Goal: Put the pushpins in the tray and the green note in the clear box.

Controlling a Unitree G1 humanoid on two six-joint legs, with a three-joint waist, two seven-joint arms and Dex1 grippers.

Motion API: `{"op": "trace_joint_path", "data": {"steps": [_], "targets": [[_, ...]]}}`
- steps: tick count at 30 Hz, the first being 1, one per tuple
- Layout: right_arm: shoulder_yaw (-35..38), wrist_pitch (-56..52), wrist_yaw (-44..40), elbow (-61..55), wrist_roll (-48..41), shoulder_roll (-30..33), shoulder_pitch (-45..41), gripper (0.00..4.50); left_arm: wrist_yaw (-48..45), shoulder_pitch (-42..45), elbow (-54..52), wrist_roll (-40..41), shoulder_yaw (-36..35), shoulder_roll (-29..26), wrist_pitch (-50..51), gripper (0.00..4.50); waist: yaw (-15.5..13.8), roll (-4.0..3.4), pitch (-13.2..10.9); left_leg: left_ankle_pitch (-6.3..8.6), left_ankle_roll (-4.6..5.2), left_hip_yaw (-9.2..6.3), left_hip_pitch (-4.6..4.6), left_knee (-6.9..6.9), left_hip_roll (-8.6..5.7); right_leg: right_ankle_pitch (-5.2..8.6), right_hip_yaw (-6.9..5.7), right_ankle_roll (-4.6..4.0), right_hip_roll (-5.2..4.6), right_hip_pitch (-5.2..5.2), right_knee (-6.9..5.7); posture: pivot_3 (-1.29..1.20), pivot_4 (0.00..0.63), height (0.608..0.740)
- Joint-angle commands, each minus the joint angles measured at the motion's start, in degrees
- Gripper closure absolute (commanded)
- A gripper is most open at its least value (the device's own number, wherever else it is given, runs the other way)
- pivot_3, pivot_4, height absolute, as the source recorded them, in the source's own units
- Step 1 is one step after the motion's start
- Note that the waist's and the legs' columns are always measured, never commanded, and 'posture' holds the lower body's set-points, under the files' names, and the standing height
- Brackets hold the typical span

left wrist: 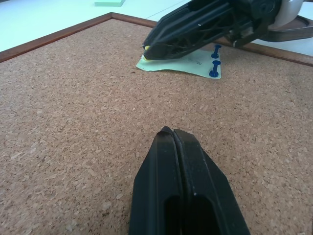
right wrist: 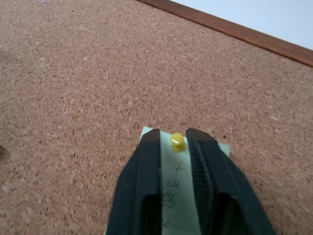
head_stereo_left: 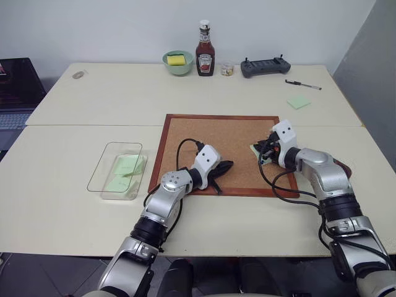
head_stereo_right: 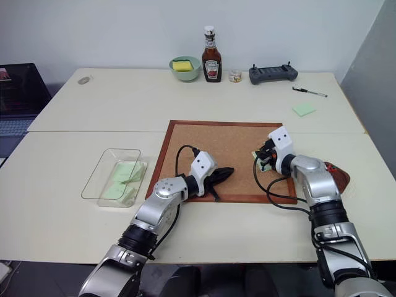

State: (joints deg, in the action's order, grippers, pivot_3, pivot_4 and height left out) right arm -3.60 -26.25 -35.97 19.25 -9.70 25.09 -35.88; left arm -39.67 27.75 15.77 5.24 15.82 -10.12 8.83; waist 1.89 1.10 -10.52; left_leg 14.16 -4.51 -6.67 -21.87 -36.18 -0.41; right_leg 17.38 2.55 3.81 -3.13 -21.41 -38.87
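right end effector (right wrist: 179, 139): closing on yellow pushpin (right wrist: 177, 141), to pull it free
green note (right wrist: 182, 196): pinned under my fingers
left end effector (left wrist: 172, 133): shut, empty, parked clear

You've got a cream table (head_stereo_left: 74, 204), two tops butted together. Corkboard (head_stereo_left: 213, 139) lies at centre front, clear box (head_stereo_left: 116, 169) to its left. Tray (head_stereo_right: 337, 175) sits just right of the board. Back edge: green bowl (head_stereo_left: 177, 62), ketchup bottle (head_stereo_left: 205, 49), small jar (head_stereo_left: 227, 69), black controller (head_stereo_left: 265, 66). Pen (head_stereo_left: 303, 85) and green sticky pad (head_stereo_left: 298, 102) lie far right.
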Motion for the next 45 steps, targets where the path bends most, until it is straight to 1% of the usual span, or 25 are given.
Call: {"op": "trace_joint_path", "data": {"steps": [1,5,11,20,25,28,32,36,39,45], "targets": [[1.14,2.20,0.03,0.04,0.50,0.26,-1.90,4.43,-0.68,-1.37,-0.65,-0.52,0.87,0.11,1.17,4.50,0.00,0.00,0.00,0.00,0.00,0.01,0.00,0.00,0.00,0.00,0.00,0.00,0.00,0.00,0.00,0.00,0.150,0.740],[1.34,2.85,-0.44,0.25,0.74,0.71,-2.17,4.43,-0.44,-1.46,-0.60,-0.70,0.83,0.19,1.35,4.50,0.00,0.00,0.00,0.00,0.00,0.00,0.00,0.00,0.00,0.00,0.00,0.00,0.00,-0.01,0.00,0.00,0.150,0.740],[2.57,2.14,-2.57,-3.71,-1.76,0.29,-1.13,4.43,0.08,-1.66,-0.39,-0.90,0.83,0.53,1.92,4.50,0.00,0.00,0.00,0.00,0.00,0.00,0.00,0.00,0.00,0.00,0.00,0.00,0.00,-0.01,0.00,0.00,0.150,0.740],[3.17,1.25,-2.74,-6.83,-2.96,-0.60,0.36,4.43,-0.12,-1.96,-0.33,-1.30,0.98,0.76,2.26,4.50,-0.01,-0.01,0.01,0.00,0.00,-0.01,0.01,0.00,0.00,0.00,0.00,0.00,0.00,0.00,0.00,0.00,0.150,0.740],[4.86,0.37,-2.53,-9.48,-4.14,0.51,0.29,4.43,-0.17,-2.10,-0.62,-1.44,1.13,0.95,2.44,4.50,-0.02,-0.01,0.01,0.00,0.00,-0.01,0.00,0.00,0.00,0.00,0.00,0.00,0.00,0.00,0.00,0.00,0.150,0.740],[7.34,-1.80,-2.69,-12.51,-5.71,2.66,0.76,4.43,-0.19,-2.36,-0.96,-1.49,1.23,1.02,2.57,4.50,-0.05,-0.01,0.01,0.00,0.00,-0.01,-0.01,0.00,0.00,0.00,0.00,0.00,0.00,0.00,0.01,0.00,0.150,0.740],[11.77,-4.24,-2.80,-16.97,-7.24,7.73,3.74,4.43,-0.23,-2.68,-1.19,-1.64,1.30,1.29,2.63,4.50,-0.25,-0.01,0.01,0.00,0.00,-0.03,-0.04,0.02,-0.01,0.00,-0.01,0.00,-0.01,0.00,0.04,0.00,0.150,0.740],[16.32,-4.65,-3.90,-19.85,-6.42,14.97,10.57,4.43,-0.26,-2.93,-0.93,-1.76,1.38,1.61,2.36,4.50,-0.38,-0.04,0.02,0.01,0.01,-0.02,-0.06,0.05,-0.02,0.00,-0.02,0.00,-0.02,0.02,0.11,0.00,0.150,0.740],[18.37,-5.12,-4.27,-21.28,-5.64,19.37,15.66,4.43,-0.36,-2.93,-0.50,-1.89,1.42,1.77,2.01,4.50,-0.29,-0.07,0.04,0.01,0.02,0.01,-0.07,0.06,-0.04,0.00,0.00,0.00,-0.04,0.04,0.15,0.00,0.150,0.740],[19.58,-4.34,-4.48,-22.33,-1.92,26.33,24.90,4.43,-0.60,-2.72,0.38,-2.08,1.35,1.98,1.37,4.50,-0.23,-0.29,0.17,0.01,0.02,0.10,0.02,0.02,-0.04,0.01,0.08,0.03,-0.04,0.11,0.14,0.00,0.150,0.740]]}}
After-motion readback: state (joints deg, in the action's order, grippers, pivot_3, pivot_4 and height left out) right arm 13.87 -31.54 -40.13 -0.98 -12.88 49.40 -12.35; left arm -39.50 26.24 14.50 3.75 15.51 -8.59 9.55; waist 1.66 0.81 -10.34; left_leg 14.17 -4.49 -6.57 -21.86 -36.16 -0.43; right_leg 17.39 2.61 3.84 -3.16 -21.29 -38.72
